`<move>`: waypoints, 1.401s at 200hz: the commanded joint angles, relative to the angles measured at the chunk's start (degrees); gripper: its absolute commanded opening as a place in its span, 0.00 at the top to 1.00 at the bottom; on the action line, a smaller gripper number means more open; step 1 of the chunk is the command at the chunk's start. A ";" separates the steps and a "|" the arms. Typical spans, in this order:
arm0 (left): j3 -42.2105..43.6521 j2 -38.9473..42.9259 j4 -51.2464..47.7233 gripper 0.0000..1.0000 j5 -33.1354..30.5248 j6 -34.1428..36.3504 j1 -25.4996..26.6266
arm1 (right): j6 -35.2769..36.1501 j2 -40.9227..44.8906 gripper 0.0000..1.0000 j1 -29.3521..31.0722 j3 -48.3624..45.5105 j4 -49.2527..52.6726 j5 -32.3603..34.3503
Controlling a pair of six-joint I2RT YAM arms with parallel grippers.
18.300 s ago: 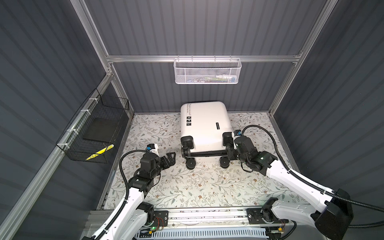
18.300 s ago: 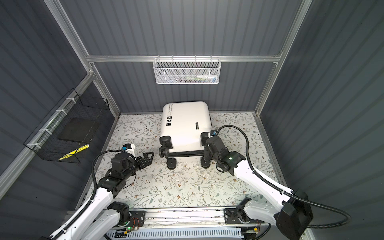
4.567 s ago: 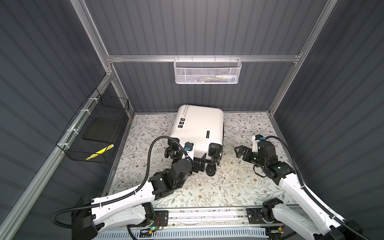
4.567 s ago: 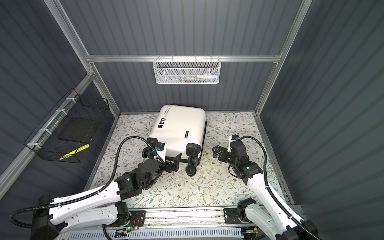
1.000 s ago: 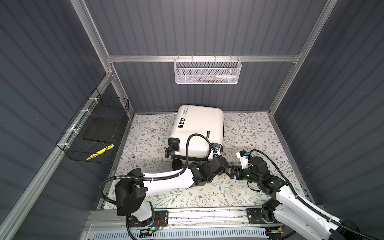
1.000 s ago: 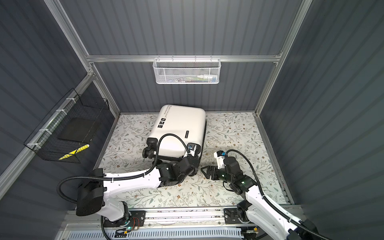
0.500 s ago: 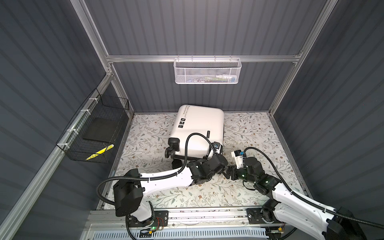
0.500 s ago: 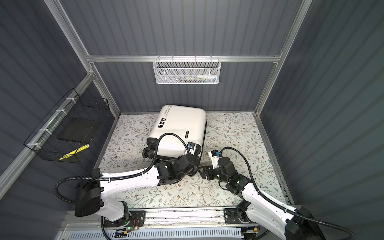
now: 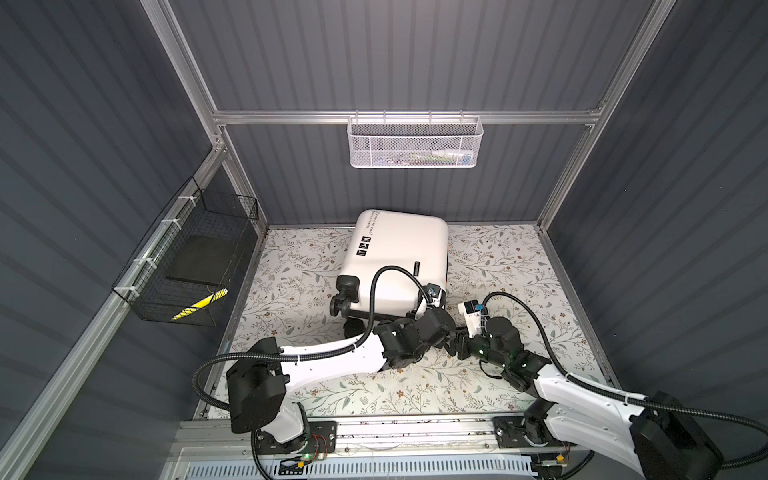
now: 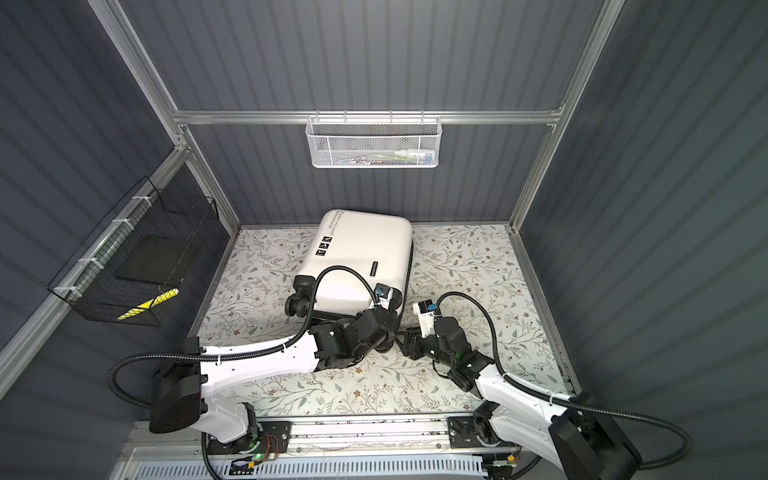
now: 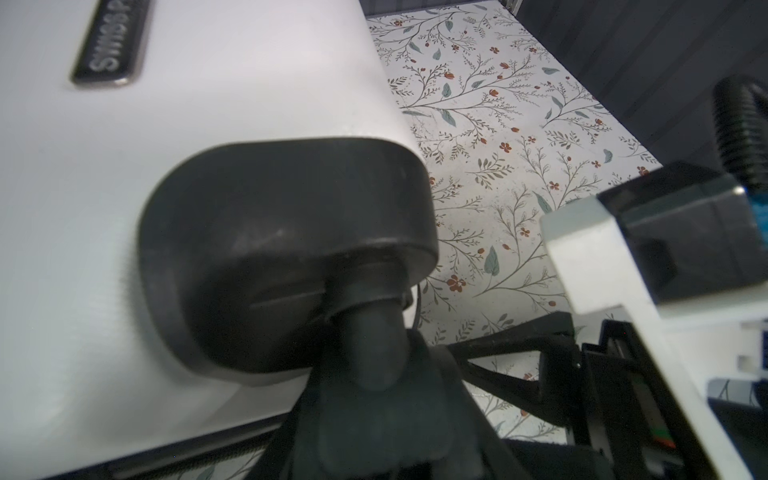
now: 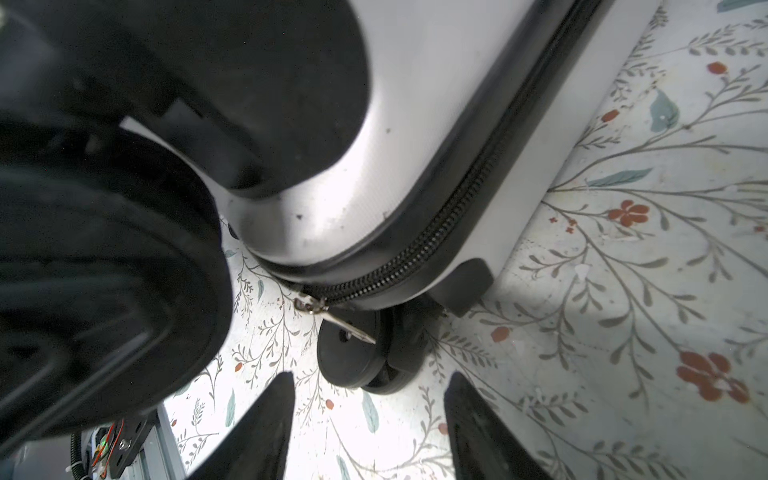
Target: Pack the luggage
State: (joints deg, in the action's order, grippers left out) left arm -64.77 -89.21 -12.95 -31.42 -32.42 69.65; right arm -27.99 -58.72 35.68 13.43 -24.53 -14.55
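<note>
The suitcase (image 9: 399, 249) lies flat on the mat (image 9: 498, 257) toward the back, wheels facing me. My left pincer (image 9: 444, 336) sits at its near right wheel (image 11: 365, 353), and my right pincer (image 12: 368, 382) is just right of that. A mesh basket (image 9: 415, 145) hangs behind and above, a wire basket (image 9: 187, 257) off left.

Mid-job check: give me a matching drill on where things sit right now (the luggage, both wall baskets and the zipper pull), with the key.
Things:
1. luggage
2. white mesh basket
3. black wire basket
4. zipper pull

Places:
a. fixed on the left wall
b. lying on the floral mat
c. hooked on the back rail
d. dangling beside a black wheel

Pairs: 1-b, 2-c, 3-a, 4-d
</note>
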 commanded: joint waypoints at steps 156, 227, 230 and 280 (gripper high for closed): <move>-4.77 -0.10 7.33 1.00 9.79 2.12 1.98 | -1.98 -15.55 0.55 6.17 -1.48 -23.89 11.24; -3.78 -0.26 7.94 1.00 8.85 2.01 1.98 | -2.94 -11.47 0.80 6.25 -4.15 -22.52 13.54; -3.78 -0.26 7.94 1.00 8.91 2.01 1.98 | -2.94 -11.37 0.81 6.17 -4.24 -22.41 13.64; -3.42 -0.12 8.18 1.00 8.65 2.18 1.91 | -2.85 -10.36 0.95 6.22 -4.63 -21.02 12.93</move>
State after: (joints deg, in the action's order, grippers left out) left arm -66.17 -89.65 -12.73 -26.98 -33.30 69.82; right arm -30.83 -69.78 42.24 8.99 -44.75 -3.86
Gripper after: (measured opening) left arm 0.453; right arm 0.085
